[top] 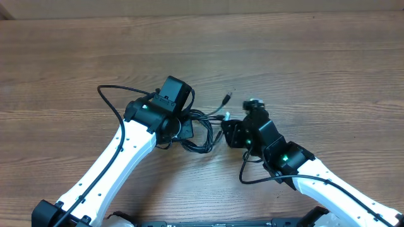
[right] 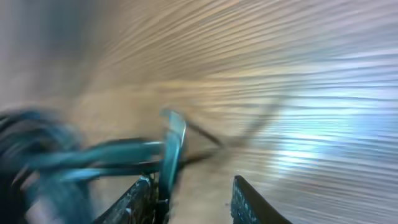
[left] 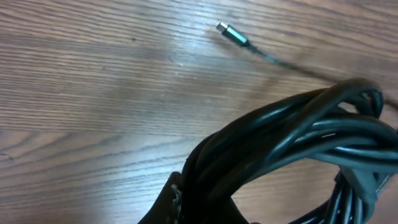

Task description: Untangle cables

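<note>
**Overhead:** the cables [top: 201, 135] hang as one tangled black bunch above the wooden table [top: 315, 57], approx. in the middle, btw. the two arms. One loose end w/ a small plug [top: 228, 96] runs up and to the right out of the bunch. The left gripper [top: 187, 129] is at the left side of the bunch, mostly hidden under its own wrist, so its jaws do not show here. The right gripper [top: 225, 133] is at the right side, touching the bunch or just beside it; cannot tell which.

**Left wrist:** the cables [left: 292, 134] fill the lower right as a thick loop of several strands, very near the cam. They run down to a dark finger [left: 163, 210] at the bottom edge. The jaws are fully closed and the bunch is pinched there. The plug [left: 230, 32] sticks out in the air, top centre.

**Right wrist:** very blurred. Both fingers [right: 142, 198] show at the bottom w/ a clear gap btw. them, so the jaws stand partly apart. Strands of the cables [right: 118, 155] come in from the left, and one upright piece stands just by the left finger. Nothing looks clamped.
</note>
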Robot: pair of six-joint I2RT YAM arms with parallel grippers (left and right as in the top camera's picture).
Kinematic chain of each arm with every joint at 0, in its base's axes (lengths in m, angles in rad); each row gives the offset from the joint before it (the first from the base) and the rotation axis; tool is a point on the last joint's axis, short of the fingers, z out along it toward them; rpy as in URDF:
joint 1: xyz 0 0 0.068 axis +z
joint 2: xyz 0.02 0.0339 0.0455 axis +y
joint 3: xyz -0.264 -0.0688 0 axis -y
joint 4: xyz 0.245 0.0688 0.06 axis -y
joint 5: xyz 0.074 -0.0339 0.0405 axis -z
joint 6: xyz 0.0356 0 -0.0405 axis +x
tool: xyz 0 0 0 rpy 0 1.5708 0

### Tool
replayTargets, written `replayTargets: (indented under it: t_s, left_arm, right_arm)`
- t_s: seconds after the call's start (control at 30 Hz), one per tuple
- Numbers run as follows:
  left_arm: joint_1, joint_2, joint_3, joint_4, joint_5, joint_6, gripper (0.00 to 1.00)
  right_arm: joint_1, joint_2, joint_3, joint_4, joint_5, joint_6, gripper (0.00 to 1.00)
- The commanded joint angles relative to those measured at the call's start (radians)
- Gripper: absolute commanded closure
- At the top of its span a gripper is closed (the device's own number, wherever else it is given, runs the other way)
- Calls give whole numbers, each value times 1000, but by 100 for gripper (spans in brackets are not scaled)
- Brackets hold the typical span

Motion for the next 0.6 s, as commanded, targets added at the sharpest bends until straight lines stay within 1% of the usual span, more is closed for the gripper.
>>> replayTargets:
  t_s: [0.0, 0.07, 0.17, 0.23, 0.33, 0.47, 0.57]
  left_arm:
    - [0, 0, 3, 0, 71, 30, 96]
    - [0, 0, 3, 3, 82, 29, 96]
    - [0, 0, 3, 10, 78, 29, 96]
    - [0, 0, 3, 21, 68, 28, 96]
    - [0, 0, 3, 27, 10, 11, 96]
    - [0, 0, 3, 20, -35, -19, 96]
    - [0, 0, 3, 22, -36, -58, 96]
  right_arm:
    - [-19, 11, 17, -36, 164, 134, 63]
    - [-24, 18, 17, -68, 166, 152, 63]
    - [-26, 17, 17, -99, 149, 148, 57]
    - [-28, 3, 20, -98, 103, 99, 53]
    - [-28, -50, 43, -122, 13, 18, 48]
    - [-27, -154, 91, -194, -87, -63, 47]
    - [-27, -237, 97, -193, -212, -128, 48]
